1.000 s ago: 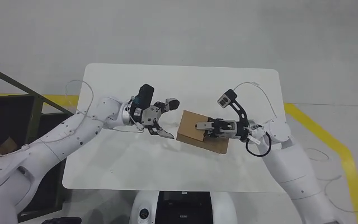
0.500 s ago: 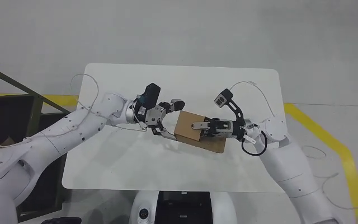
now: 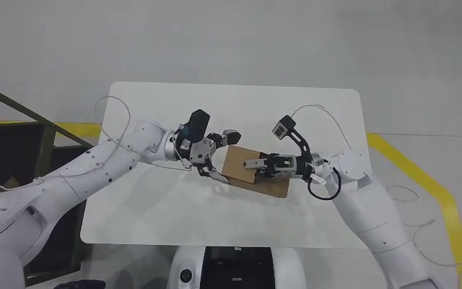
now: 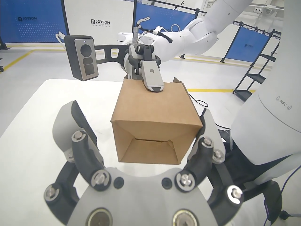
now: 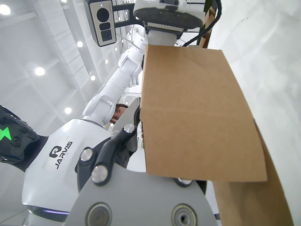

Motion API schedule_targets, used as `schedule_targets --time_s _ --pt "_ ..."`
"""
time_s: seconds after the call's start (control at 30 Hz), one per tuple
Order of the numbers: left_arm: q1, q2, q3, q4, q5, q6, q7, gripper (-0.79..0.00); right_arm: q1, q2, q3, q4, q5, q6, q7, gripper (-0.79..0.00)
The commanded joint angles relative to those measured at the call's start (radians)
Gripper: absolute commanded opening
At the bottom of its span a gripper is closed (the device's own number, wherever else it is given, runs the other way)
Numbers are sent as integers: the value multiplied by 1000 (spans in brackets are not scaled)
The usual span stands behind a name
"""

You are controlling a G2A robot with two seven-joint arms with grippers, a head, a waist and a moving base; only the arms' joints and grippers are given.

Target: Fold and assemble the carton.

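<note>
Left gripper [image 3: 225,157] open, jaws spread wide on either side of the carton [image 4: 152,109]'s near end, at centre of the top view. In the left wrist view one finger [image 4: 207,128] sits just beside the carton's side wall at right of frame; the other finger [image 4: 75,118] is well apart at left. Nothing is gripped by it.

Right gripper [image 3: 253,164] is clamped on the carton's far end, with one finger [image 4: 152,76] pressed flat on the top panel, upper centre of the left wrist view. The partner finger is hidden, likely inside or under the wall.

Carton is brown, squared up into a tube and held sideways over the middle of the white table [image 3: 144,209]. Can't tell if its lower edge touches the tabletop. The near end faces the left wrist camera. That end looks closed off by flaps, with a seam across.

Step in hand, my read: left arm comes in to work the near end while the right steadies the carton. About midway through assembly, with one end apparently done.

To do it well:
- right grip firm, so the tube doesn't rack out of square
- left jaws centred on the near end before closing, since the offset now favours one side
- push flaps along their creases, side walls not pinched
- light force only; thin board will likely buckle or slip out of the right clamp
</note>
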Motion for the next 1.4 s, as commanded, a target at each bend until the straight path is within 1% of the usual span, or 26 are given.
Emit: schedule_targets --time_s 0.0,0.03,0.07,0.13,0.2,0.37,0.47,0.6,0.63,0.7,0.73,1.0,1.13,1.17,1.2,1.3,1.37 --pt "3 -1 0 -2 -5 0 -3 -15 2 0 -1 0 0 0 -1 -785" --pt "5 -1 0 -3 -9 0 -5 -86 2 -1 -2 0 0 -2 -1 -785" --pt "6 -1 0 -5 -11 0 -8 -99 3 -1 -2 1 0 -2 -2 -785" --pt "9 -3 0 -7 -14 0 -14 -58 4 -1 -3 2 -3 -1 -2 -785" --pt "10 -4 0 -10 -18 0 -20 -77 5 -1 -4 3 -4 -1 -2 -785" --pt "8 -6 0 -12 -27 0 -33 -52 7 -2 -5 5 -4 -3 -2 -785" --pt "8 -8 0 -12 -31 0 -39 -83 8 -2 -5 6 -2 -6 -3 -785" --pt "10 -9 0 -11 -41 0 -49 -212 8 -2 -5 7 -1 -8 -3 -785" --pt "10 -9 0 -10 -43 0 -51 -262 8 -2 -5 7 -1 -8 -3 -785" --pt "11 -9 0 -10 -46 0 -55 -400 8 -2 -5 7 -1 -8 -3 -785" --pt "11 -9 0 -11 -47 0 -57 -422 8 -2 -5 7 -1 -7 -3 -785" --pt "12 -5 0 -9 -53 0 -54 -428 14 -5 -14 9 -1 -7 -9 -785" --pt "15 -2 0 -7 -56 0 -51 -453 15 -6 -14 13 -1 -9 -24 -785" --pt "15 -1 0 -7 -56 0 -51 -459 15 -6 -14 14 0 -9 -27 -739" --pt "16 0 0 -6 -57 0 -49 -465 15 -6 -14 14 -1 -8 -28 -650" --pt "19 2 0 -4 -58 0 -45 -477 15 -7 -13 14 -1 -9 -30 -628" --pt "20 3 0 -4 -55 0 -43 -486 16 -7 -12 15 1 -9 -32 -533"
